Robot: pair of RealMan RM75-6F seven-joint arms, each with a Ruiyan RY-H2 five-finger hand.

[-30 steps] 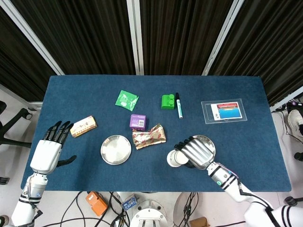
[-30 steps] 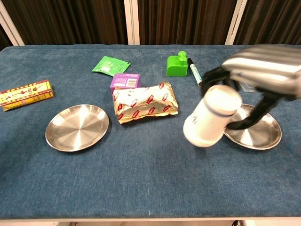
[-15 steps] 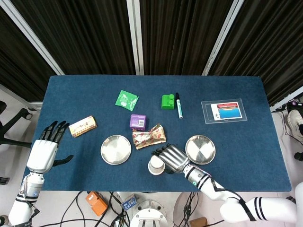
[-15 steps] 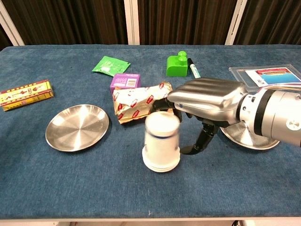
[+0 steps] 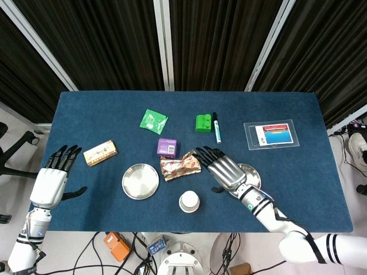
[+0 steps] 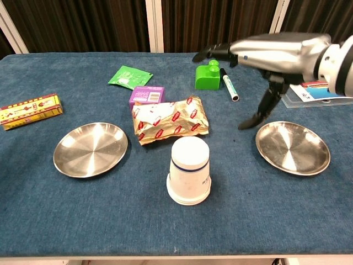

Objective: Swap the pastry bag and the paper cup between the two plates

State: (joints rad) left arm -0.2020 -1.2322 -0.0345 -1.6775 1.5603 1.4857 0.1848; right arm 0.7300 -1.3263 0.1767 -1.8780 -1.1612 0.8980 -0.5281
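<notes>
Bottom centre of tabletop (image 6: 66,221): paper cup (image 6: 189,170) upside down, pastry bag (image 6: 170,119) above it, both plates bare. Right hand (image 6: 270,52) spread, empty; left hand (image 5: 53,180) too. Swap maybe half done.

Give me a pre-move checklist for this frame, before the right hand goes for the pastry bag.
1. White paper cup released, standing upside down on the blue cloth between the plates: ok.
2. Right hand holds nothing, fingers apart: ok.
3. Right round metal plate bare, ready for the bag: ok.
4. Left round metal plate bare, ready for the cup: ok.
5. Gold and red pastry bag lies flat on the cloth, off both plates, its far left corner close to the purple box; touching or not: cannot tell.
6. Left hand open, over the table's left edge: ok.
</notes>
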